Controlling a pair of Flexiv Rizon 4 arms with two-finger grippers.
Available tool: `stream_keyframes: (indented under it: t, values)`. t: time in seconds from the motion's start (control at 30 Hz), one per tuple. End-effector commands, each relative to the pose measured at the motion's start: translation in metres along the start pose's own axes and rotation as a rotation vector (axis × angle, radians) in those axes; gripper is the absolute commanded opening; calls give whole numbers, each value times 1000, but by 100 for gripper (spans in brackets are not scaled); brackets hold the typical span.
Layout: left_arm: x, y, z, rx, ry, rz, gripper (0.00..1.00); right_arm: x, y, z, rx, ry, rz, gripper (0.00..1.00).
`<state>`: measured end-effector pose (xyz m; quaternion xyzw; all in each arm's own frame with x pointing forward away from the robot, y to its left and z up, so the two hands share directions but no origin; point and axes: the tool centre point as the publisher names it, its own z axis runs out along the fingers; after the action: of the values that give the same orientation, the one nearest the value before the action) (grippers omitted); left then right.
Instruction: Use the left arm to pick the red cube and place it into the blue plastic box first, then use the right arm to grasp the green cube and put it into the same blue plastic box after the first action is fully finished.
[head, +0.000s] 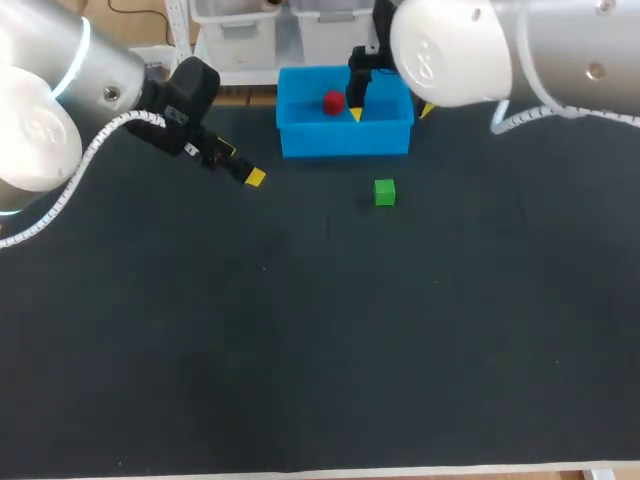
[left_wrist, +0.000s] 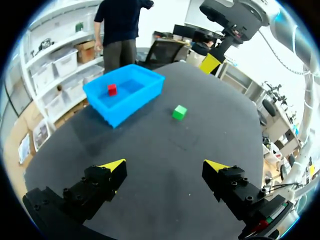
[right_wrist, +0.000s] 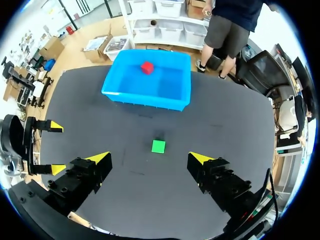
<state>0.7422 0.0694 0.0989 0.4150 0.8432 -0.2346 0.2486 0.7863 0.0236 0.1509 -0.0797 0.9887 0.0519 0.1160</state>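
I found the first step done: the red cube (head: 333, 102) lay inside the blue box (head: 345, 140), which stood at the far edge of the worktop (head: 300, 350). The second step was not yet done. The green cube (head: 385, 192) sat on the worktop just in front of the box, ungrasped. The left tool (left_wrist: 165, 170) was released, fingers wide apart, holding and touching nothing. The right tool (right_wrist: 150, 158) was likewise released and empty, hanging above the green cube, well clear of it.

Open table (right_wrist: 225, 130) round green cube (right_wrist: 158, 146); blue box (right_wrist: 150, 100) beyond.
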Motion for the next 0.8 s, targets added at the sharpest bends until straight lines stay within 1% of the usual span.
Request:
stream_keyframes:
  t: [0.03, 0.2, 0.43, 0.5, 0.57, 0.8]
  values:
    - [1, 1, 0, 3, -6, 3, 100, -7, 5, 2, 20, 29, 8, 100]
    - [1, 1, 0, 3, -6, 3, 100, -8, 4, 4, 36, 43, 46, 100]
    - [1, 1, 0, 3, -6, 3, 100, -7, 5, 6, 38, 51, 61, 100]
    - [1, 1, 0, 3, -6, 3, 100, -8, 7, 3, 27, 22, 67, 100]
    - [1, 1, 0, 3, -6, 3, 100, -10, 7, 0, -11, -32, 87, 100]
    - [1, 1, 0, 3, -6, 3, 100, -10, 7, 0, -11, -32, 87, 100]
